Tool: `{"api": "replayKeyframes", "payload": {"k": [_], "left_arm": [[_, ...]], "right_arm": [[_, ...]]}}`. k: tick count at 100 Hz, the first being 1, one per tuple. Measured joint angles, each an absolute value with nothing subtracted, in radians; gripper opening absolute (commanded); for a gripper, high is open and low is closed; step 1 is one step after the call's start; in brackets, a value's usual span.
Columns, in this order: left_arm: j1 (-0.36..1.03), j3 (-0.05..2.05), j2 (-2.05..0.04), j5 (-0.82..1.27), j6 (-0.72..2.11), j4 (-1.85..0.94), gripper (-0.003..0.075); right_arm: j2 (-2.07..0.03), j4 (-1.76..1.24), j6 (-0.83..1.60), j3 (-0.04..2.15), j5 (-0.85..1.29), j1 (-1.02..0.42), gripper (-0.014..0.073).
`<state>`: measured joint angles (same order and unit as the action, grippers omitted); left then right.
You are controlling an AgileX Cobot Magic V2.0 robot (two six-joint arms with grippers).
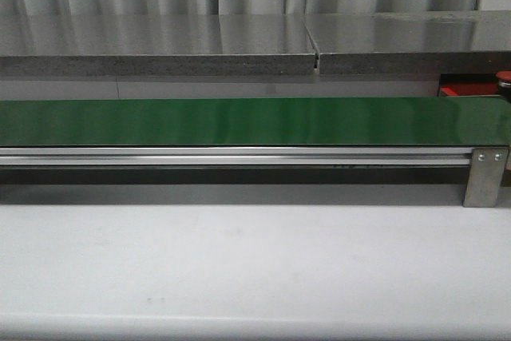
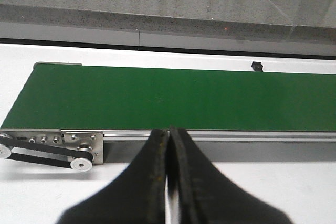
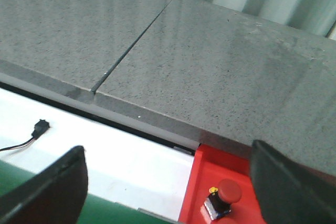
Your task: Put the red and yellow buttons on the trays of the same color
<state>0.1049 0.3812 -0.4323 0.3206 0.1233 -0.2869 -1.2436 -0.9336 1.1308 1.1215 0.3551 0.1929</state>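
Observation:
A red tray (image 3: 202, 182) lies past the far edge of the green belt (image 1: 239, 121), at its right end; in the front view only a strip of the tray (image 1: 463, 88) shows. On it stands a red button (image 3: 229, 191) with a round red cap and a black body, also glimpsed in the front view (image 1: 505, 77). My right gripper (image 3: 168, 153) is moving, open, still well short of the tray, holding nothing. My left gripper (image 2: 169, 130) is shut and empty, held well back from the belt. No yellow button is in view.
The green belt (image 2: 173, 98) carries nothing. A grey stone counter (image 1: 160, 45) runs behind it. A small black cable plug (image 3: 41, 126) lies on the white table behind the belt. A drive pulley and bracket (image 2: 79, 150) sit at the belt's left end, a steel bracket (image 1: 485, 177) at its right.

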Motion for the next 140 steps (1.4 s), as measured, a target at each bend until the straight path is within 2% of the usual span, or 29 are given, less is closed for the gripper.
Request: {"api": "replayKeyframes", "payload": {"k": [38, 63, 67, 74, 79, 91, 97, 140], "left_arm": [[0.105, 0.381, -0.432, 0.321, 0.123, -0.287, -0.0020], [0.105, 0.381, -0.432, 0.321, 0.123, -0.287, -0.0020], [0.105, 0.381, -0.432, 0.321, 0.123, -0.287, -0.0020], [0.105, 0.381, -0.432, 0.321, 0.123, -0.287, -0.0020], [0.105, 0.381, -0.432, 0.321, 0.123, -0.287, -0.0020], [0.105, 0.381, -0.432, 0.321, 0.123, -0.287, -0.0020], [0.105, 0.381, -0.432, 0.321, 0.123, -0.287, -0.0020], [0.105, 0.381, -0.432, 0.321, 0.123, -0.287, -0.0020]], "right_arm": [[-0.765, -0.931, 1.126, 0.659, 0.344, 0.186, 0.0612], [-0.471, -0.931, 1.125, 0.439, 0.431, 0.186, 0.0608], [-0.437, -0.930, 1.125, 0.416, 0.438, 0.186, 0.0582], [-0.396, -0.929, 1.125, 0.390, 0.441, 0.186, 0.0482], [-0.373, -0.927, 1.125, 0.380, 0.445, 0.186, 0.0378], [-0.347, -0.927, 1.125, 0.372, 0.447, 0.186, 0.0056], [-0.344, -0.927, 1.125, 0.372, 0.449, 0.186, -0.0069], [-0.344, -0.927, 1.124, 0.372, 0.449, 0.186, -0.0068]]}}
